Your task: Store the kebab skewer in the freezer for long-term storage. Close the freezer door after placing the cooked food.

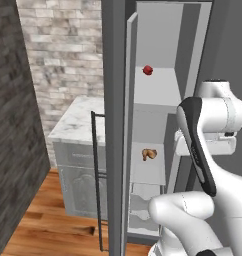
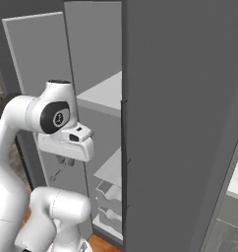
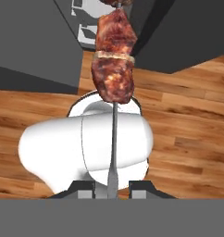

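Note:
In the hand view my gripper (image 3: 112, 187) is shut on the thin metal stick of the kebab skewer (image 3: 113, 60). Its brown-red meat chunks point away from the hand, over the wood floor. The freezer (image 1: 154, 95) stands open ahead, showing white shelves. The freezer door (image 1: 114, 125) is swung out to the left with its black bar handle (image 1: 96, 180). From the right base view the hand hangs with the gripper (image 2: 67, 161) pointing down, in front of the open freezer (image 2: 106, 93).
A round red food (image 1: 148, 70) lies on an upper shelf and a brown croissant-like lump (image 1: 149, 154) on a lower one, above white drawers (image 1: 143, 207). A marble counter (image 1: 78, 125) stands left of the door. The dark cabinet side (image 2: 180, 123) rises close on the right.

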You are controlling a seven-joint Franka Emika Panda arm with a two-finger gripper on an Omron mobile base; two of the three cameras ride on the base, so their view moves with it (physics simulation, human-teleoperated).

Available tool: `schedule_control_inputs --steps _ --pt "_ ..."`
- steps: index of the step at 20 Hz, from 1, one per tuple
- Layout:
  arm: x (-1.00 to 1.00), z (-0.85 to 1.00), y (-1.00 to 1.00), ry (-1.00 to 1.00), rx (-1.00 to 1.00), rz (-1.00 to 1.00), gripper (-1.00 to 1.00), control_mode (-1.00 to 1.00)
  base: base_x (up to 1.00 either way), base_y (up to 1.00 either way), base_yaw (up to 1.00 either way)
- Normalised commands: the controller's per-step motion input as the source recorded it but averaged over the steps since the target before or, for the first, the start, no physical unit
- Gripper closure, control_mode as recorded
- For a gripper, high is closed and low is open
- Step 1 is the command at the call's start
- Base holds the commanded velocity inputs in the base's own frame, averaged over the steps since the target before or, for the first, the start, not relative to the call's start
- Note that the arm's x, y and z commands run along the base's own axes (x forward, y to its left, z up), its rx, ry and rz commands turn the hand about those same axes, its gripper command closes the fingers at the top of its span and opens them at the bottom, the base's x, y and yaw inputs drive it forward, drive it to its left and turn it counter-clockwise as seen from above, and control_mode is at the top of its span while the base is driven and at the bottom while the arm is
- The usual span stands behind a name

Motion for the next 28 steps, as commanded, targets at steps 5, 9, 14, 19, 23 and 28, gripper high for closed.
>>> schedule_control_inputs --steps 5,9,14,19,23,28 --pt "0.22 0.0 0.2 -0.28 -0.04 0.11 1.0 -1.0 0.0 0.0 0.0" --pt "0.21 0.09 0.14 -0.23 -0.01 0.04 1.0 -1.0 0.0 0.0 0.0" --pt "0.38 0.25 0.16 -0.19 0.0 0.02 1.0 -1.0 0.0 0.0 0.0" --pt "0.47 0.22 0.13 -0.16 0.0 0.0 1.0 -1.0 0.0 0.0 0.0" --pt "0.48 0.21 0.0 -0.08 0.0 0.0 1.0 -1.0 0.0 0.0 0.0" --pt "0.51 0.24 0.0 -0.04 0.0 0.0 1.0 -1.0 0.0 0.0 0.0"
